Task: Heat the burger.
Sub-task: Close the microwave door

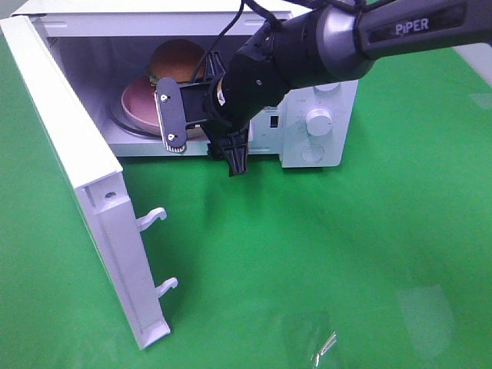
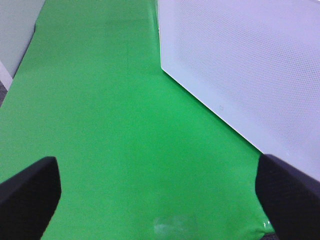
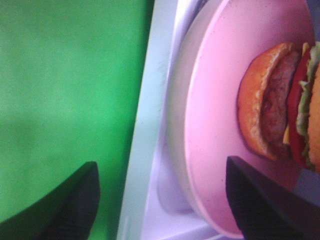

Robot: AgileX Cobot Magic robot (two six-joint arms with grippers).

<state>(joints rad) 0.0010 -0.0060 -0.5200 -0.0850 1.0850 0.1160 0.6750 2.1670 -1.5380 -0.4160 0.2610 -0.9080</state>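
my left gripper (image 2: 157, 197): fingers spread wide, empty, over green cloth (image 2: 100, 125) beside perforated white panel (image 2: 240, 65) of microwave (image 1: 323, 92). my right gripper (image 1: 201, 140): at microwave mouth, fingers apart, pinching nothing. just inside microwave: pink plate (image 3: 215, 125), shallow, smooth, matte, on round turntable (image 3: 175, 130). burger (image 3: 275, 105) on plate, deeper in microwave: glossy orange-brown bun, dark patty, cheese, red slice, ruffled lettuce. judge loading done. left to do: back arm out, swing flat white door (image 1: 77, 169) shut, turn round knob (image 1: 317, 121) on microwave front.
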